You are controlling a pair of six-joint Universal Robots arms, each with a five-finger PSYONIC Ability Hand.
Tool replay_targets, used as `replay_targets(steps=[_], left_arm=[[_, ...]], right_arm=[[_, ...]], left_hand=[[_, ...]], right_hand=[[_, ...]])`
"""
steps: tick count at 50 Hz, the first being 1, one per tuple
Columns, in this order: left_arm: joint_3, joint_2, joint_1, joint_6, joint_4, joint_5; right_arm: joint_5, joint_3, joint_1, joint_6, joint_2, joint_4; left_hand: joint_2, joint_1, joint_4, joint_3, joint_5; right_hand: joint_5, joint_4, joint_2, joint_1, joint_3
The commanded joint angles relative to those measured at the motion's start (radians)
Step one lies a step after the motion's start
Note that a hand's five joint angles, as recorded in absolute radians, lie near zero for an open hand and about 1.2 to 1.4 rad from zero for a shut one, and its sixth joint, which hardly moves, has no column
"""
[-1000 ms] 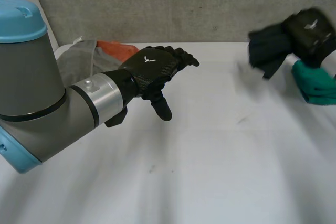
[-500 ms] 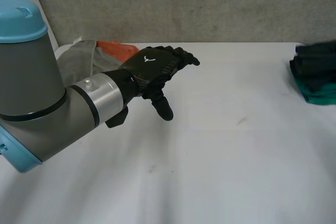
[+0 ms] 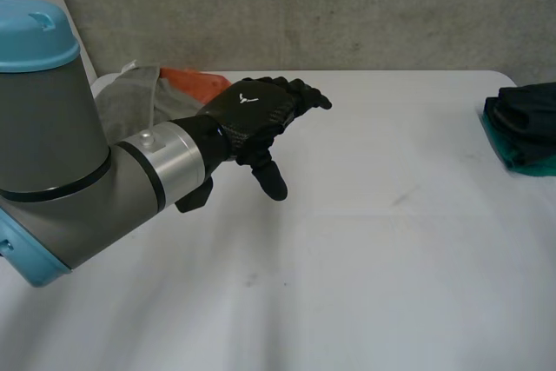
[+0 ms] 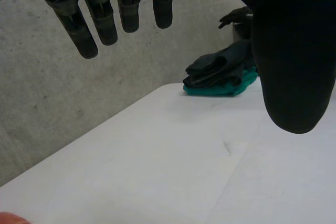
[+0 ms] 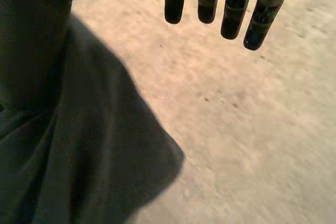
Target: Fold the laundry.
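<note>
Well, the left robot hand point(image 3: 250, 115) hangs above the white surface point(image 3: 365, 267) with its fingers straight and a little spread, thumb pointing down, and nothing in it. The right robot hand point(image 5: 232, 14) is spread too, fingers straight and apart, with nothing between them. A dark garment point(image 5: 94, 156) lies just beside its thumb, on the palm side, and whether the thumb touches it I cannot tell.

That dark garment is folded and sits on top of a teal garment point(image 3: 521, 162), also folded flat, the two making one stack at the right edge of the surface. The dark one looks thick and a bit rumpled on top; the teal one peeks out beneath it along the near side. Behind the left arm point(image 3: 61, 128), at the far left corner, there is a loose heap: a crumpled grey cloth point(image 3: 126, 106) and an orange cloth point(image 3: 195, 82) tucked beside it, toward the concrete wall point(image 3: 304, 6). I count two folded pieces and two unfolded ones. The stack is well apart from the left robot hand, across bare surface; the heap lies just behind that hand's wrist.
</note>
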Motion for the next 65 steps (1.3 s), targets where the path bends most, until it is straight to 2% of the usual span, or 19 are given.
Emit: replay_targets(steps=[1, 5, 6, 9, 10, 12, 14, 17, 21, 25, 31, 36, 37, 39, 44, 46, 52, 61, 65], left_arm=[[0.000, 0.002, -0.001, -0.001, -0.001, 0.001], [0.000, 0.005, -0.003, -0.001, -0.001, -0.001], [0.000, 0.008, -0.001, -0.001, -0.001, -0.001], [0.000, 0.019, 0.000, -0.001, 0.000, 0.001], [0.000, 0.020, 0.000, -0.001, 0.000, 0.001], [0.001, 0.023, 0.002, -0.001, 0.000, 0.001], [0.003, 0.025, 0.002, -0.001, 0.000, 0.001], [0.003, 0.028, 0.004, -0.001, 0.000, -0.001], [0.003, 0.046, 0.013, -0.001, 0.005, -0.007], [0.004, 0.057, 0.051, -0.008, 0.046, -0.036], [-0.003, 0.077, 0.125, -0.028, 0.176, -0.198], [-0.014, 0.053, 0.227, -0.005, 0.282, -0.240], [-0.012, 0.037, 0.256, 0.006, 0.294, -0.238], [0.007, -0.033, 0.341, 0.057, 0.322, -0.238], [0.060, -0.183, 0.482, 0.233, 0.342, -0.226], [0.111, -0.275, 0.539, 0.323, 0.341, -0.182], [0.239, -0.478, 0.600, 0.468, 0.333, -0.062], [0.366, -0.654, 0.619, 0.473, 0.334, 0.032], [0.428, -0.716, 0.620, 0.474, 0.319, 0.045]], right_arm=[[0.040, 0.041, -0.115, -0.201, -0.092, 0.247], [0.139, 0.042, -0.153, -0.493, -0.124, 0.385], [0.246, 0.035, -0.164, -0.616, -0.141, 0.419], [0.423, 0.029, -0.159, -0.795, -0.173, 0.438], [0.517, 0.024, -0.155, -0.882, -0.196, 0.430], [0.586, 0.019, -0.142, -0.927, -0.207, 0.415], [0.609, 0.027, -0.078, -0.903, -0.233, 0.386], [0.616, 0.056, 0.017, -0.820, -0.304, 0.354], [0.607, 0.217, 0.163, -0.569, -0.538, 0.294], [0.574, 0.397, 0.296, -0.344, -0.672, 0.236], [0.485, 0.705, 0.483, -0.148, -0.850, 0.156], [0.451, 0.909, 0.683, -0.171, -0.859, 0.097], [0.457, 0.945, 0.762, -0.197, -0.856, 0.099], [0.462, 0.976, 0.822, -0.226, -0.852, 0.108], [0.463, 1.033, 0.875, -0.347, -0.835, 0.169], [0.465, 1.039, 0.875, -0.380, -0.833, 0.186], [0.468, 1.038, 0.869, -0.435, -0.790, 0.226], [0.469, 1.030, 0.869, -0.435, -0.744, 0.228], [0.469, 1.030, 0.866, -0.435, -0.744, 0.228]], left_hand=[[-0.010, -0.017, -0.010, -0.021, -0.009], [-0.013, -0.020, -0.013, -0.024, -0.012], [-0.013, -0.020, -0.013, -0.024, -0.012], [-0.013, -0.020, -0.013, -0.024, -0.012], [-0.016, -0.023, -0.016, -0.027, -0.015], [-0.016, -0.023, -0.016, -0.027, -0.015], [-0.016, -0.023, -0.016, -0.027, -0.015], [-0.016, -0.023, -0.016, -0.027, -0.015], [-0.019, -0.026, -0.019, -0.030, -0.018], [-0.019, -0.026, -0.019, -0.030, -0.018], [-0.025, -0.032, -0.024, -0.036, -0.023], [-0.037, -0.043, -0.036, -0.048, -0.035], [-0.037, -0.043, -0.036, -0.048, -0.035], [-0.037, -0.043, -0.036, -0.048, -0.035], [-0.037, -0.043, -0.036, -0.048, -0.035], [-0.037, -0.043, -0.036, -0.048, -0.035], [-0.022, -0.029, -0.021, -0.033, -0.021], [-0.007, -0.014, -0.007, -0.018, -0.006], [0.007, 0.001, 0.008, -0.004, 0.009]], right_hand=[[-0.068, -0.060, -0.048, -0.030, -0.038], [-0.068, -0.060, -0.048, -0.030, -0.038], [-0.068, -0.060, -0.048, -0.030, -0.038], [-0.068, -0.060, -0.048, -0.030, -0.038], [-0.068, -0.060, -0.048, -0.030, -0.038], [-0.068, -0.060, -0.048, -0.030, -0.038], [-0.068, -0.060, -0.048, -0.030, -0.038], [-0.068, -0.060, -0.048, -0.030, -0.038], [-0.068, -0.060, -0.048, -0.030, -0.038], [-0.068, -0.060, -0.048, -0.030, -0.038], [-0.068, -0.060, -0.048, -0.030, -0.038], [-0.068, -0.060, -0.048, -0.030, -0.038], [-0.068, -0.060, -0.048, -0.030, -0.038], [-0.068, -0.060, -0.048, -0.030, -0.038], [-0.068, -0.060, -0.048, -0.030, -0.038], [-0.068, -0.060, -0.048, -0.030, -0.038], [-0.068, -0.060, -0.048, -0.030, -0.038], [-0.068, -0.060, -0.048, -0.030, -0.038], [-0.068, -0.060, -0.048, -0.030, -0.038]])
